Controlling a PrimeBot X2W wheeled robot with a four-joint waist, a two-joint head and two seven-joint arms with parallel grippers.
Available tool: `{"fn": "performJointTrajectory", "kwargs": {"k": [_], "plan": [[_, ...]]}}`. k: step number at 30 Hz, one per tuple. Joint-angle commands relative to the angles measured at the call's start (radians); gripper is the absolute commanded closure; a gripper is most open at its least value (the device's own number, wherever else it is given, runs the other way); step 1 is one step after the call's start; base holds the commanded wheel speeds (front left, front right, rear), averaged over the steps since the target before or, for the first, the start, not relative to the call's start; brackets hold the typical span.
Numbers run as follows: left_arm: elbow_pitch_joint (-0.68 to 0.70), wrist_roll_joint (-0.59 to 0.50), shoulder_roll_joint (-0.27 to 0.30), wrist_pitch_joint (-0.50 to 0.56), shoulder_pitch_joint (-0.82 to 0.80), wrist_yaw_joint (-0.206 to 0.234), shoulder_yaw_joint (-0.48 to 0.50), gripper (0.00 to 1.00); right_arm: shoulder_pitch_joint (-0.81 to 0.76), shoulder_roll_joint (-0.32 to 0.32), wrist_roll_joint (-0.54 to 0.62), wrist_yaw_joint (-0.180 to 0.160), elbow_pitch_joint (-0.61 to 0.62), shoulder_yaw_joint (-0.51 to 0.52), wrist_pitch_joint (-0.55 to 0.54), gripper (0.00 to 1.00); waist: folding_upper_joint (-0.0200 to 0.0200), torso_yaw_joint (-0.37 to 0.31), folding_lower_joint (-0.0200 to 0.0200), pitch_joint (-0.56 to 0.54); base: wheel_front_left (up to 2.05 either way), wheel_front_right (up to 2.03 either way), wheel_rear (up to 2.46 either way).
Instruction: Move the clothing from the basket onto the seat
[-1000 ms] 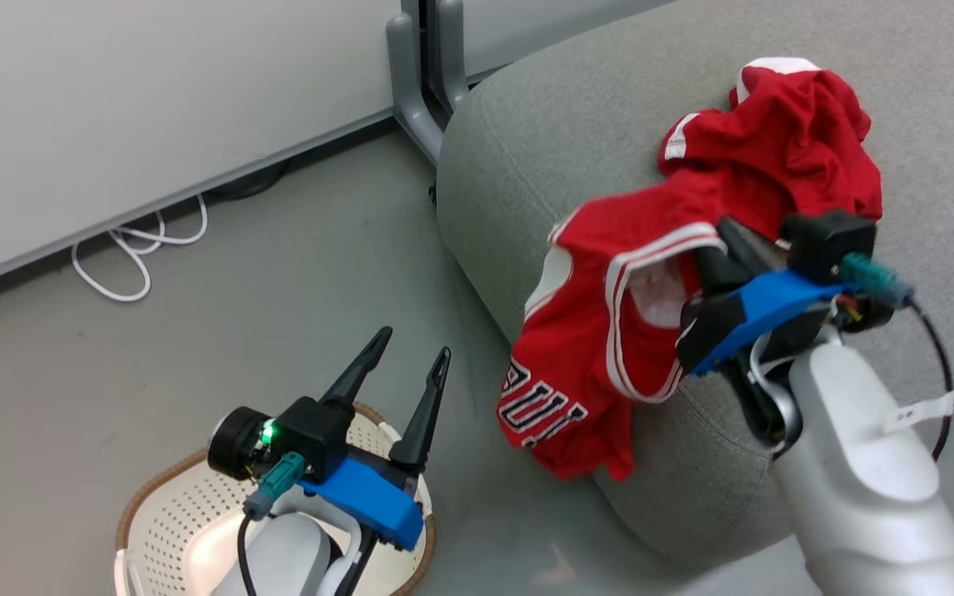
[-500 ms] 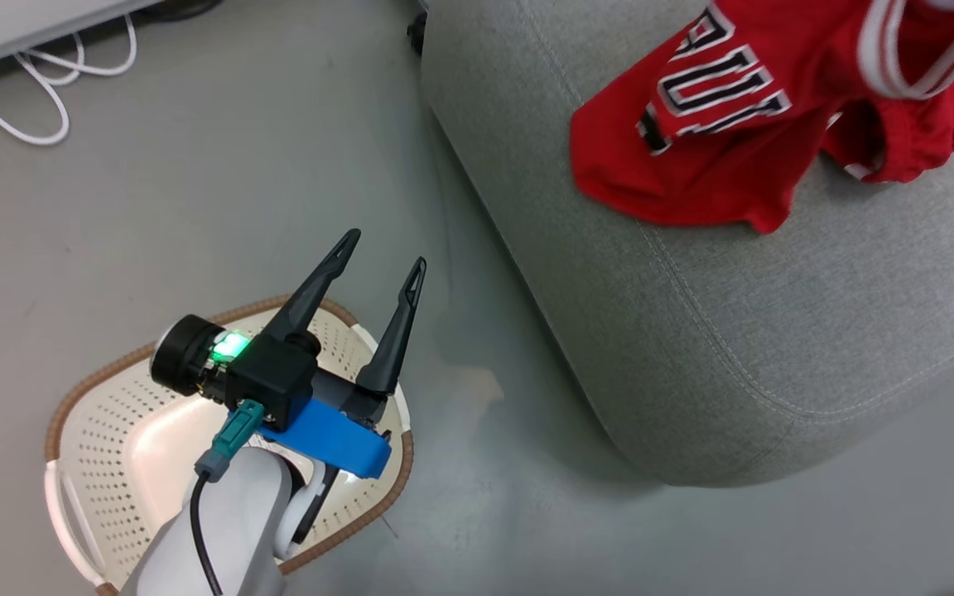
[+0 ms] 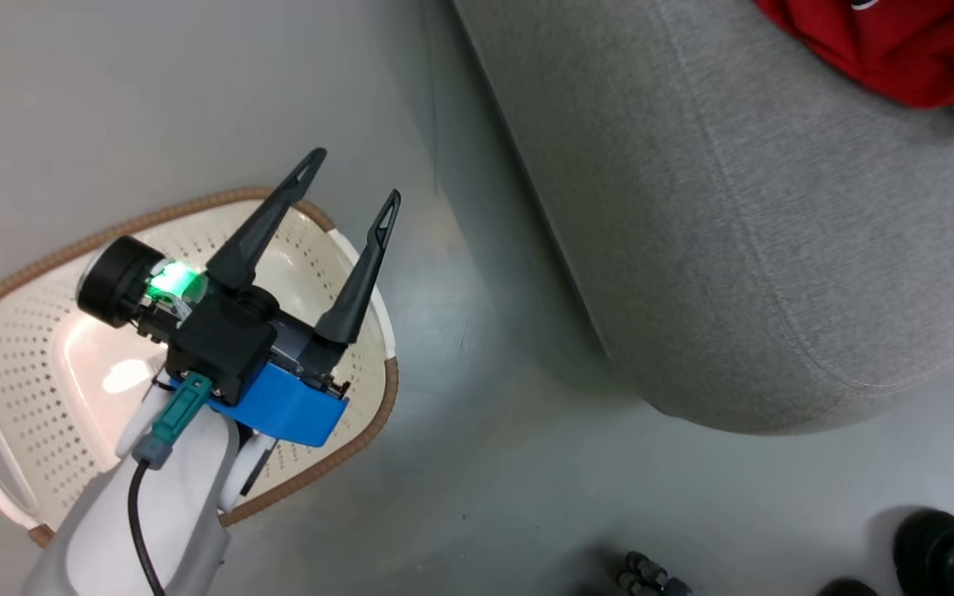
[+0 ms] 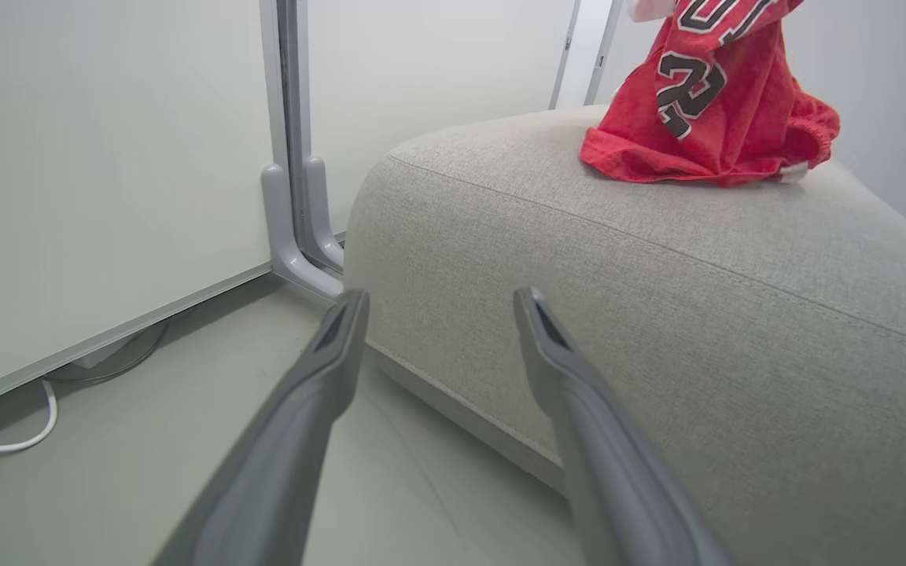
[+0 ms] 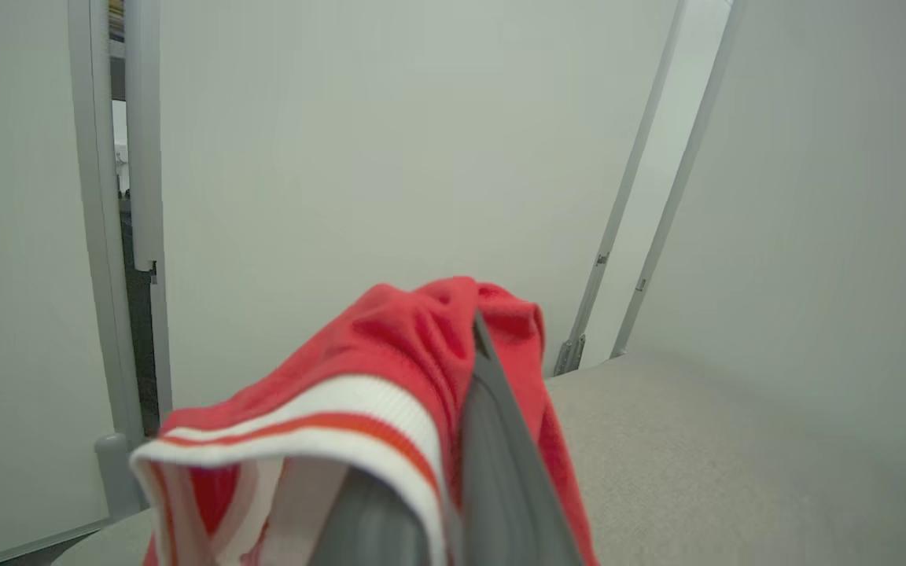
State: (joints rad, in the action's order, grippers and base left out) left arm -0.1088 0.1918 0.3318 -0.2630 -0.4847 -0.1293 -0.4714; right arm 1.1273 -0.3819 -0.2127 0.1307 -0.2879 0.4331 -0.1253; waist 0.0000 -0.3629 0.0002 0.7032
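The red jersey has come off the seat's rounded front edge, where a second ago it drooped toward the floor. Its lower hem now rests on top of the light-grey seat, well back from that edge, while its upper part rises out of the left wrist view. The right claw stays clenched on it: in the right wrist view its fingers are pressed together with the white-and-red striped trim draped over them, so the garment is set down but not yet let go. Just beside the jersey a bunched red fold with a bit of white trim lies on the seat top. It is probably the shorts, though I cannot be sure. The basket stands on the floor apart from the seat's corner, and what shows of its perforated inside is bare. The left claw hangs over the basket's seat-side rim, released, spread wide and holding nothing. The head camera has swung downward, so the seat sliding up that view is no move of the seat. A dark shoe stands on the floor nearby. By my reading the task is nearly done: the right claw has only to let go and lift clear without dragging the cloth back over the edge.
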Motion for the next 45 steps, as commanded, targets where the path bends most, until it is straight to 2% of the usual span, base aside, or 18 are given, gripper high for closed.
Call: {"fn": "performJointTrajectory", "kwargs": {"k": [1,7,15,26,27,28,29,30,45], "plan": [[0.011,-0.009,0.010,-0.002,-0.022,-0.002,0.001,0.00,-0.030,-0.002,0.015,0.000,-0.027,0.011,0.018,1.00,0.0000,0.005,-0.0002,0.042,0.00,0.00,0.00],[0.043,-0.015,0.033,0.005,-0.042,-0.002,-0.005,0.00,-0.070,0.046,0.033,0.000,-0.192,0.039,0.099,1.00,0.0000,0.010,-0.0002,0.085,0.00,0.00,0.00],[0.069,-0.021,0.045,0.018,-0.060,0.003,-0.011,0.00,-0.038,0.054,0.083,0.000,-0.384,0.034,0.172,1.00,0.0000,0.024,-0.0002,0.117,0.00,0.00,0.00],[0.061,-0.009,0.048,0.014,-0.069,0.014,-0.013,0.00,0.007,0.041,0.101,0.000,-0.509,0.013,0.235,1.00,0.0000,0.030,-0.0002,0.118,0.00,0.00,0.00],[0.060,-0.008,0.047,0.013,-0.069,0.015,-0.014,0.00,0.009,0.039,0.104,0.000,-0.516,0.008,0.232,0.78,0.0000,0.030,-0.0002,0.117,0.00,0.00,0.00],[0.058,-0.007,0.046,0.013,-0.070,0.015,-0.016,0.00,0.010,0.037,0.107,0.000,-0.524,-0.001,0.229,0.52,0.0000,0.031,-0.0002,0.116,0.00,0.00,0.00],[0.058,-0.006,0.044,0.013,-0.071,0.016,-0.017,0.00,0.013,0.035,0.104,0.000,-0.529,-0.005,0.230,0.04,0.0000,0.032,-0.0002,0.115,0.00,0.00,0.00],[0.057,-0.006,0.043,0.011,-0.072,0.016,-0.018,0.00,0.017,0.031,0.101,0.000,-0.534,-0.006,0.229,0.00,0.0000,0.032,-0.0002,0.114,0.00,0.00,0.00],[0.036,-0.001,0.029,0.000,-0.086,0.022,-0.021,0.00,0.040,0.003,0.085,0.000,-0.575,-0.036,0.249,0.00,0.0000,0.050,-0.0002,0.101,0.00,0.00,0.00]]}}
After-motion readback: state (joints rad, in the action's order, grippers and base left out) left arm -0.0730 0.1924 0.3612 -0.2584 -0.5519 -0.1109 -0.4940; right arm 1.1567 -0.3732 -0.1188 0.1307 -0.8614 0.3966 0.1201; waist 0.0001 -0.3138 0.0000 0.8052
